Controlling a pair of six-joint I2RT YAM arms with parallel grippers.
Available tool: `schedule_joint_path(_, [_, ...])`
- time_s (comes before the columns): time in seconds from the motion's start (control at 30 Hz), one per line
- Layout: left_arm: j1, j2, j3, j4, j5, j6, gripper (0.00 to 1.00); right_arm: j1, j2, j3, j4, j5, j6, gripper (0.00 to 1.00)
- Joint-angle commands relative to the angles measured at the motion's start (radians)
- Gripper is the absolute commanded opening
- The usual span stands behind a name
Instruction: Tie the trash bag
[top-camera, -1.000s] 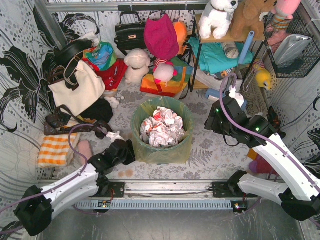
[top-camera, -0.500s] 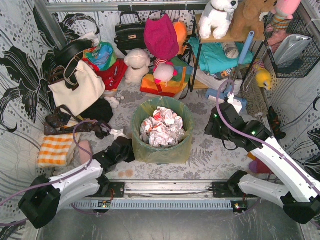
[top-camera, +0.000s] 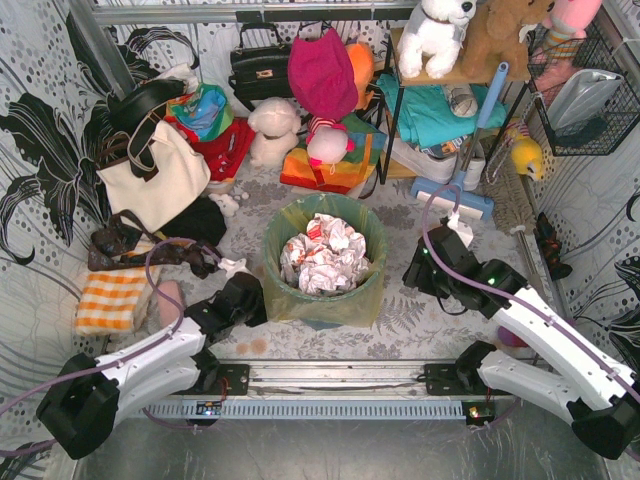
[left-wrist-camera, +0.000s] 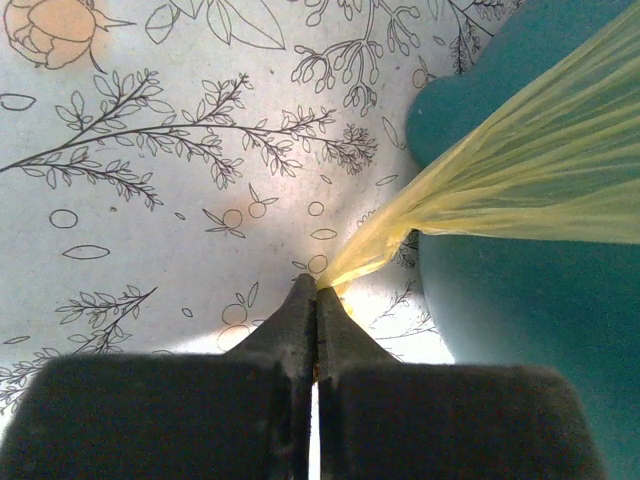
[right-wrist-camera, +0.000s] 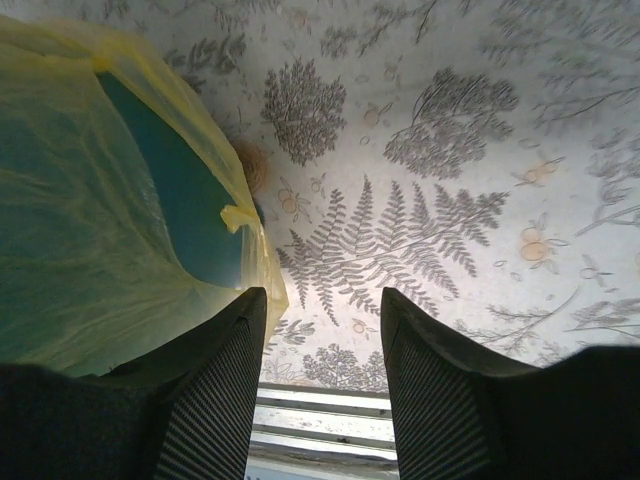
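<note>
Left fingers (left-wrist-camera: 285, 335) pinch the trash bag (left-wrist-camera: 540, 170) by its thin, pleated yellow film; right fingers (right-wrist-camera: 215, 395) (ribbed) spread.

We can read no writing, label, brand, number or sign in any view. The trash bag (left-wrist-camera: 540, 160) pinched at the tip of the left gripper (left-wrist-camera: 316, 292) is plain plastic. The printed cloth (left-wrist-camera: 150, 220) beyond those fingertips bears only drawn flowers and twigs. Ahead of the right gripper (right-wrist-camera: 325, 300) we see ferns on the cloth, no lettering. The goods far beyond both grippers are too small for us to tell.
</note>
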Motion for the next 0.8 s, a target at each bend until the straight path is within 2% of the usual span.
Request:
schedule_joint_path(0.0, [0.006, -0.024, 0.031, -0.011, -0.008, 0.034, 0.01, -0.001, -0.006, -0.112, 0.202, -0.116, 0.061, 0.49])
schedule_joint_path(0.3, [0.006, -0.048, 0.026, -0.022, 0.002, 0.025, 0.0, -0.002, 0.06, -0.258, 0.473, -0.235, 0.113, 0.47])
schedule_joint_path(0.57, [0.006, -0.04, 0.028, -0.027, 0.005, 0.024, 0.0, -0.002, 0.15, -0.27, 0.566, -0.248, 0.086, 0.38])
schedule_joint_path(0.77, [0.006, -0.04, 0.032, -0.036, 0.008, 0.022, 0.0, -0.003, 0.225, -0.251, 0.589, -0.23, 0.072, 0.34])
